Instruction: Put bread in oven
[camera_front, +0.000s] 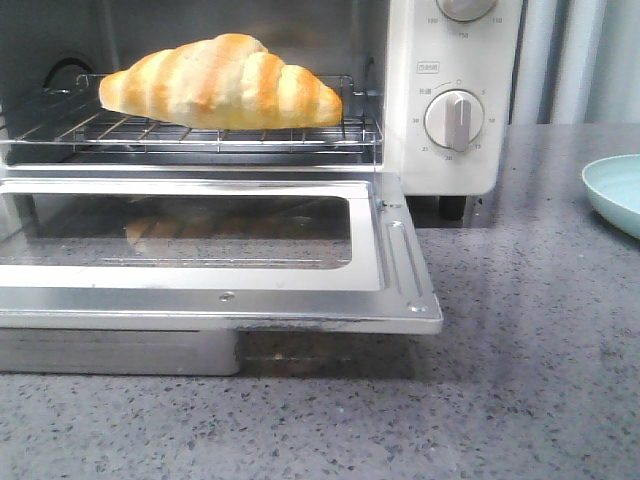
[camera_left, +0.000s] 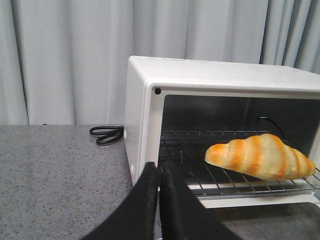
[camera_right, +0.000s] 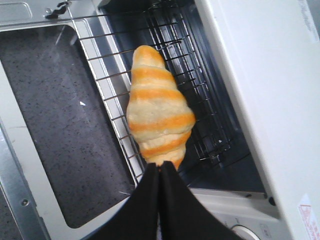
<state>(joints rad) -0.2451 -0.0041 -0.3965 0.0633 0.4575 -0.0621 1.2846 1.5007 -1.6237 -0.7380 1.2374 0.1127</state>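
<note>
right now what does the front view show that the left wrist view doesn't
Only the front view shows the oven's beige dials and a pale blue dish at the right edge. Only the left wrist view shows the left gripper, fingers pressed together, and a coiled black cord beside the oven. Both show the bread lying on the wire rack.

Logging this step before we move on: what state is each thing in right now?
bread: lying on the wire rack, ungripped
oven: door dropped fully open
wire rack: in the oven, holding the bread
left gripper: shut, empty
right gripper: shut, away from the bread
</note>
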